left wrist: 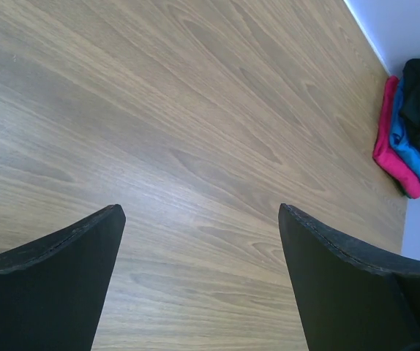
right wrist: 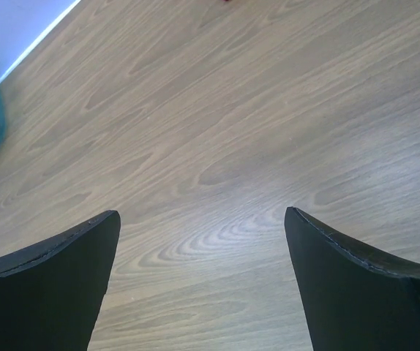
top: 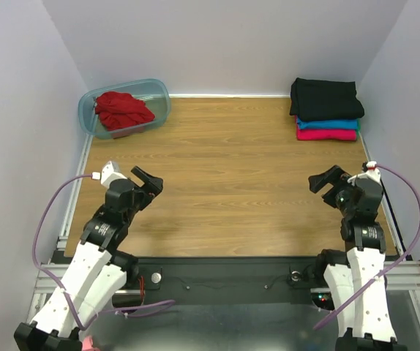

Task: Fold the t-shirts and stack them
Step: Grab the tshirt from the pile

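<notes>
The deep red t-shirt (top: pixel 124 110) is lying crumpled in the plastic tub (top: pixel 87 111) at the far-left corner, ahead of the left gripper (top: pixel 147 183), which is hovering with fingers spread wide, holding nothing. The right gripper (top: pixel 328 187), equally spread and empty, is hovering below the folded stack (top: pixel 325 110) at far right. The left arm is sitting nearer to the tub; the bundle is showing no clear long axis.

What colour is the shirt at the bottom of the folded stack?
The bottom shirt is magenta pink, clearest from the top external view.
</notes>
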Controlling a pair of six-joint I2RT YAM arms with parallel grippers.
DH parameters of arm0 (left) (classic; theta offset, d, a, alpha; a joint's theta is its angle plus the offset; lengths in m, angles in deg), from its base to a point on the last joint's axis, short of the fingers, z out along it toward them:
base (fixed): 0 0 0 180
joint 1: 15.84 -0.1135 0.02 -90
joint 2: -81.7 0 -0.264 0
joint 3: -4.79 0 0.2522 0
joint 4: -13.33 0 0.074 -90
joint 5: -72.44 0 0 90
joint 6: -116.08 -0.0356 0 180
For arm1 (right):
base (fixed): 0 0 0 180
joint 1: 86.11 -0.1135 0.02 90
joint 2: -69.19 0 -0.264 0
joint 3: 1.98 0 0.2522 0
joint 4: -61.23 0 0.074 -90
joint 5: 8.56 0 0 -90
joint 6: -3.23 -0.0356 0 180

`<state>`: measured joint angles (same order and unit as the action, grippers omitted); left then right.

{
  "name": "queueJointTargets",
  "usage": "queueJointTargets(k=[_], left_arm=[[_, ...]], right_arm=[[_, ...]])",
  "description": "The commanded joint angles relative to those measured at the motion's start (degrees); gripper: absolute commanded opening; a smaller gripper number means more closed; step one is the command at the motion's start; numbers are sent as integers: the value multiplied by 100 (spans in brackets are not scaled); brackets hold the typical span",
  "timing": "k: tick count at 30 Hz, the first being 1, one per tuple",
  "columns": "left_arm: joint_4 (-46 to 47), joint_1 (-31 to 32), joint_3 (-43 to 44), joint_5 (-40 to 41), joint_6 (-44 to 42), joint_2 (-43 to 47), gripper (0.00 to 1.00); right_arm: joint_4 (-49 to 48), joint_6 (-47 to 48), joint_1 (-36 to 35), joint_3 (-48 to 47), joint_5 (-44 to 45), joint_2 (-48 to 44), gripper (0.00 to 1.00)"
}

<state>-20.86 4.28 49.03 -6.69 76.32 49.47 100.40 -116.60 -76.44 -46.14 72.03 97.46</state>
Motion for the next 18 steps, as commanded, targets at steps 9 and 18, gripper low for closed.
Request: queueJointTargets(k=[9, 18], left_arm=[[654, -508, 2826, 372, -804, -3164, 98], [-811, -1958, 7699, -481, -1964, -7513, 98]], right_arm=[[-106, 179, 0, -406, -640, 424, 100], [-115, 293, 0, -274, -1001, 759, 100]])
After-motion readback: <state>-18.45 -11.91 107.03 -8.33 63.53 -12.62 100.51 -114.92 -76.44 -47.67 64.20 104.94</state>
